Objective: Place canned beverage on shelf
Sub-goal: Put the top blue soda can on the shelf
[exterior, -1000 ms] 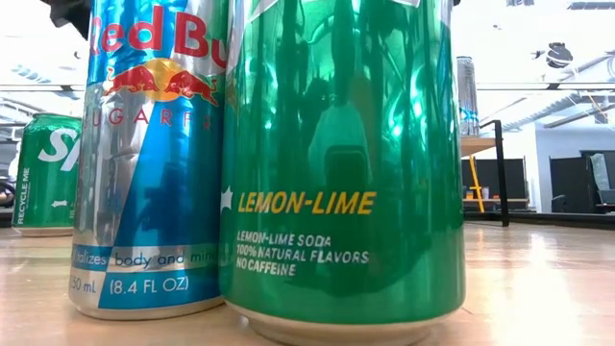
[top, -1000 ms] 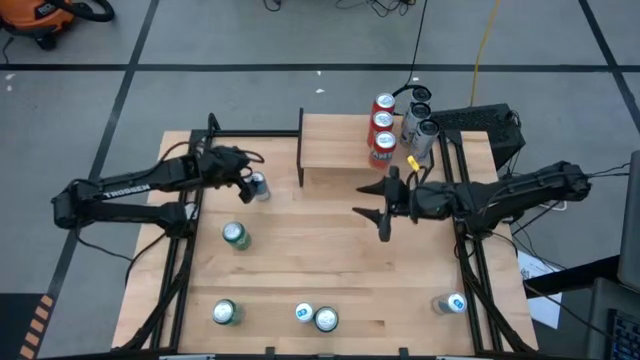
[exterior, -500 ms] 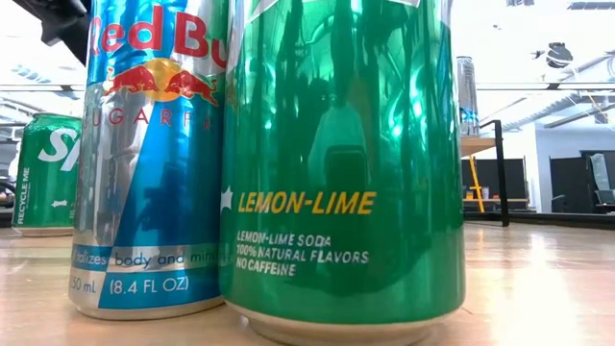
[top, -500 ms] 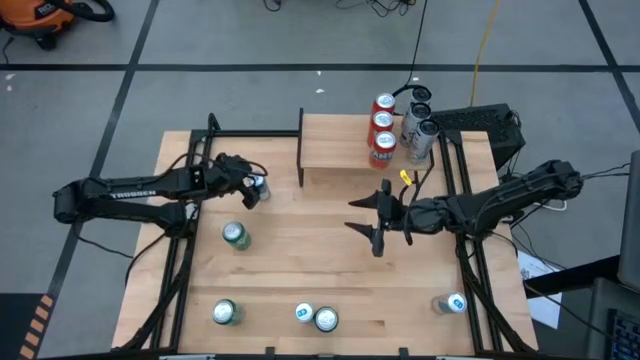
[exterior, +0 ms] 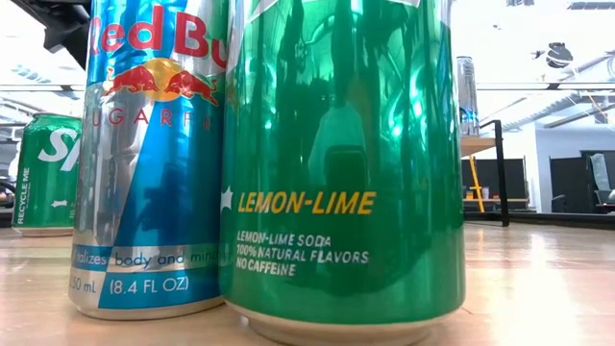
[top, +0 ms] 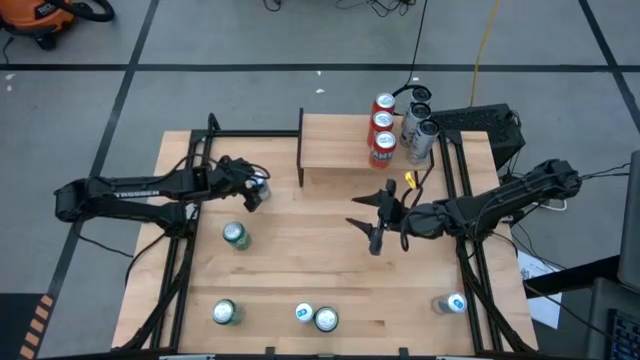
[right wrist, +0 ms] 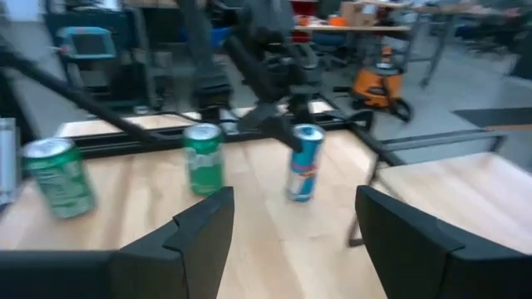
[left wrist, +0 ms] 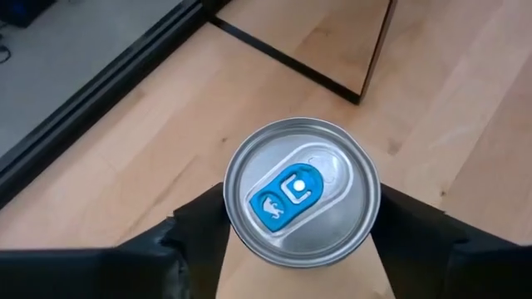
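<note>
We are looking at a slim blue-tabbed can [left wrist: 301,192] standing upright on the table [top: 300,250], just off the shelf's [top: 340,152] left support. The left gripper [top: 253,189] is sitting over it from above, its two dark fingers [left wrist: 199,228] flanking the can's sides; we cannot tell whether they are pressing on the metal or standing a little clear. From the shelf, that can is lying at about eight o'clock. The shelf board itself is bare on this side, with three red cans [top: 382,125] lined up at its right end and three silver cans [top: 420,122] just beyond them.

The right gripper [top: 377,222] is hanging at five o'clock from the shelf, its fingers spread apart and holding nothing. More cans are standing along the table's near edge, among them a green lemon-lime can [exterior: 341,163] beside a blue-and-silver one [exterior: 149,159].
</note>
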